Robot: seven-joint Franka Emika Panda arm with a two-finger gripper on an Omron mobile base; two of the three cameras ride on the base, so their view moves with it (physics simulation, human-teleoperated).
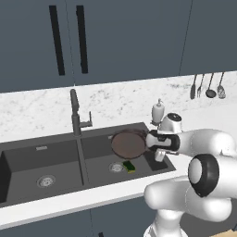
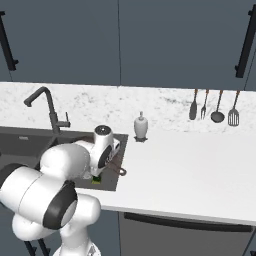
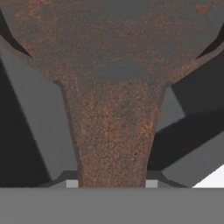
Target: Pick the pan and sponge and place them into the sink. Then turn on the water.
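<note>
The pan [image 1: 128, 144], a round reddish-brown dish, hangs tilted over the right basin of the sink [image 1: 55, 157], near that basin's back right corner, its inside turned toward the left base camera. Its handle runs to the right into the end effector [image 1: 155, 141], which is closed on it; in the hand view the rusty, speckled handle [image 3: 116, 144] rises between the two finger tips and widens into the pan body at the top (the dark basin walls show on either side). Below the pan, on the floor of the same basin, lies the sponge [image 1: 129, 166], green on top with a yellow edge, just beside the round metal drain [image 1: 116, 167]. The left basin holds its own drain [image 1: 46, 181]. Behind the divider between the basins stands the tall dark faucet [image 1: 75, 113] with its side lever. On the white table [image 2: 190, 170] to the right of the sink, near the back wall, a white soap dispenser [image 2: 141, 126] stands upright. Farther right, four dark utensils [image 2: 213, 106] hang in a row on the marbled backsplash, below the dark blue cabinets [image 2: 150, 40].
</note>
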